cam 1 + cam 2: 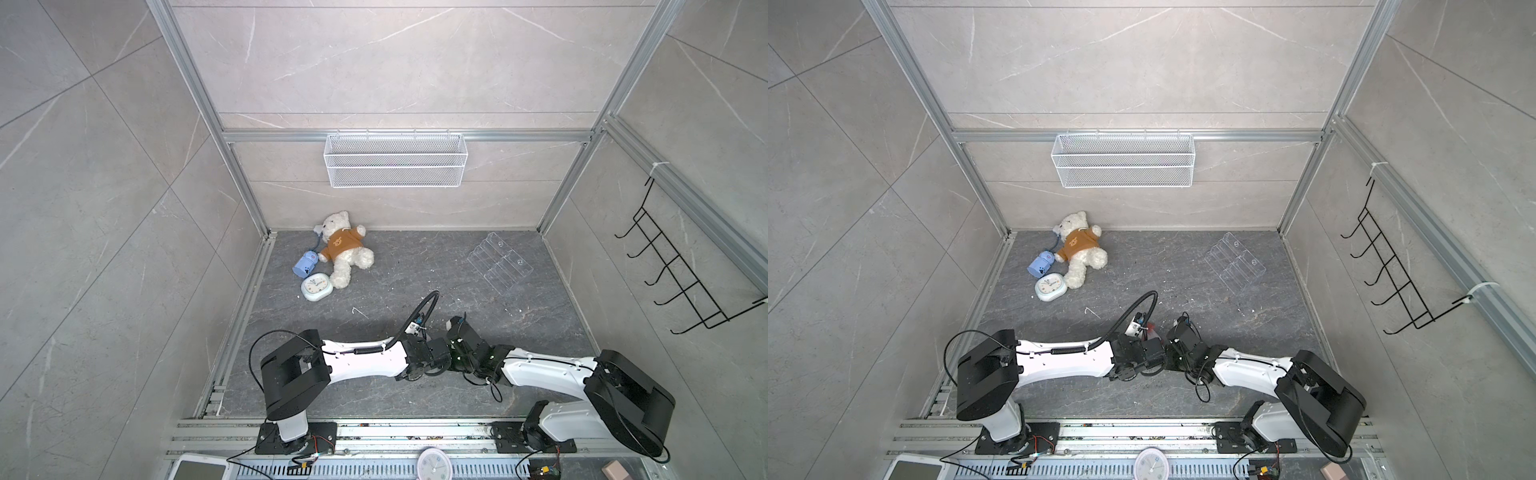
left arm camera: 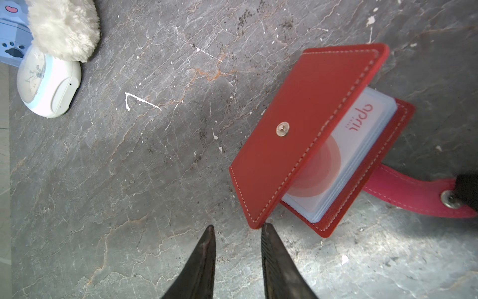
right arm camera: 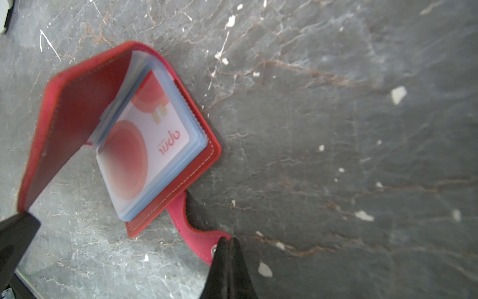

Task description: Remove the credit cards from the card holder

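The red card holder (image 2: 305,124) lies half open on the grey stone table, its cover lifted at a slant. Inside, pale blue sleeves hold the credit cards (image 3: 144,145), white with red-orange circles; the top card (image 2: 344,145) shows under the cover. My left gripper (image 2: 238,227) is open with a narrow gap and nothing between its fingers; one fingertip (image 2: 266,229) touches the cover's near corner. My right gripper (image 3: 229,240) is shut, tips on the end of the snap tab (image 3: 191,233). In a top view only a red sliver of the card holder (image 1: 1151,325) shows between the two wrists.
A teddy bear (image 1: 343,249), a pale blue clock (image 1: 316,286) and a small blue box (image 1: 305,265) lie at the back left. A clear acrylic rack (image 1: 498,264) stands at the back right. A wire basket (image 1: 395,160) and black hooks (image 1: 673,270) hang on the walls.
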